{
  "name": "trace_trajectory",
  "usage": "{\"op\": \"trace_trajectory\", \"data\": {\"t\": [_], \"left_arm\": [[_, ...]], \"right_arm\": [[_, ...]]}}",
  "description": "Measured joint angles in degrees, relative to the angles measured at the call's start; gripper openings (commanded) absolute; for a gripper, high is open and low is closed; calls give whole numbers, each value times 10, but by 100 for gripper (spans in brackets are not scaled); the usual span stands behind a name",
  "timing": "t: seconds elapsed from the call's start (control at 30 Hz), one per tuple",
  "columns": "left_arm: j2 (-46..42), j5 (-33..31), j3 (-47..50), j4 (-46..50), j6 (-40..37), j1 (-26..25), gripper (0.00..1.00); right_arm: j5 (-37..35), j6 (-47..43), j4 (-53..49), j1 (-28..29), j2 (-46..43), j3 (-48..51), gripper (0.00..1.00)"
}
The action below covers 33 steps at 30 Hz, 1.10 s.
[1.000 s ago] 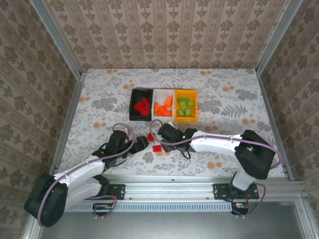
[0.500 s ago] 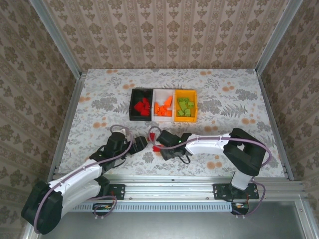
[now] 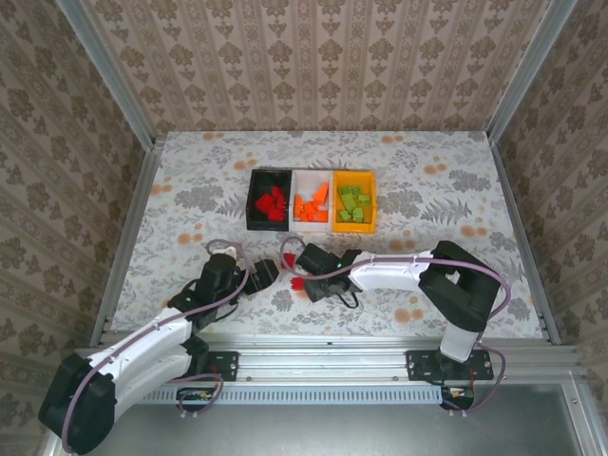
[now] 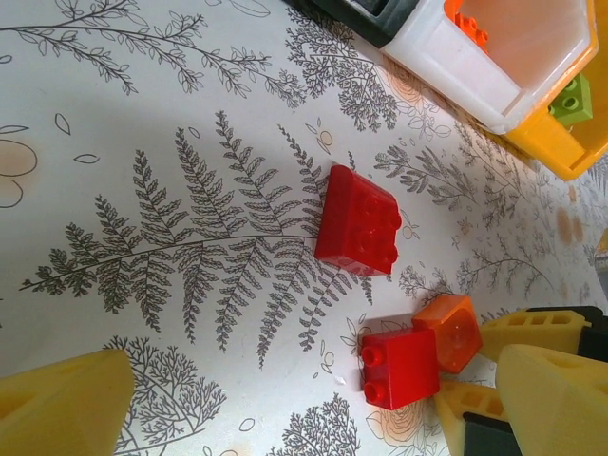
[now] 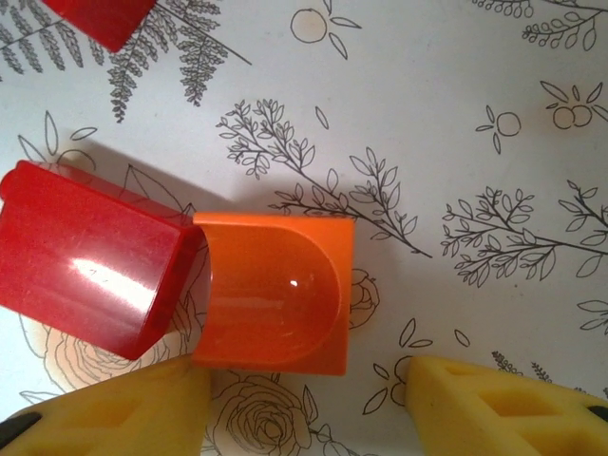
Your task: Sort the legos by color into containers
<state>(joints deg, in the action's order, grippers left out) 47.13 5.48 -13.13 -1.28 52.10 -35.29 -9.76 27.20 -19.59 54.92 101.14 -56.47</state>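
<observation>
Two red legos point(image 4: 358, 220) point(image 4: 399, 368) and an orange lego point(image 4: 448, 331) lie on the table between the arms. In the right wrist view the orange lego point(image 5: 271, 290) touches a red one point(image 5: 90, 256) and sits just ahead of my right gripper point(image 5: 304, 408), whose jaws are open, with the left fingertip point(image 5: 114, 408) close to the brick. My left gripper point(image 4: 313, 418) is wide open, short of the small red lego, holding nothing. The containers stand farther back in a row: black point(image 3: 269, 199) with red legos, white point(image 3: 311, 201) with orange, orange-yellow point(image 3: 353, 201) with green.
The two grippers point(image 3: 266, 274) point(image 3: 302, 277) face each other closely over the loose bricks. The bins' near corner point(image 4: 475, 57) lies a short way beyond the bricks. Metal rails point(image 3: 133, 237) edge the flowered table on both sides.
The right arm has swung its elbow left and its gripper has edged toward the loose bricks. The left arm has drawn back slightly. No brick has been picked up.
</observation>
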Motion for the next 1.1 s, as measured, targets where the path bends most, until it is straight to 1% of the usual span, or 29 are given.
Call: {"op": "trace_trajectory", "data": {"t": [0.27, 0.43, 0.73, 1.1], "left_arm": [[0, -4, 0, 0, 0, 0, 100], [1, -8, 1, 0, 0, 0, 100], [23, -9, 1, 0, 0, 0, 100], [25, -9, 1, 0, 0, 1, 100]], "right_arm": [[8, 0, -19, -8, 13, -19, 56], [10, 0, -24, -11, 16, -25, 52], [10, -2, -52, -15, 40, -61, 53], [10, -5, -61, -15, 45, -71, 49]]}}
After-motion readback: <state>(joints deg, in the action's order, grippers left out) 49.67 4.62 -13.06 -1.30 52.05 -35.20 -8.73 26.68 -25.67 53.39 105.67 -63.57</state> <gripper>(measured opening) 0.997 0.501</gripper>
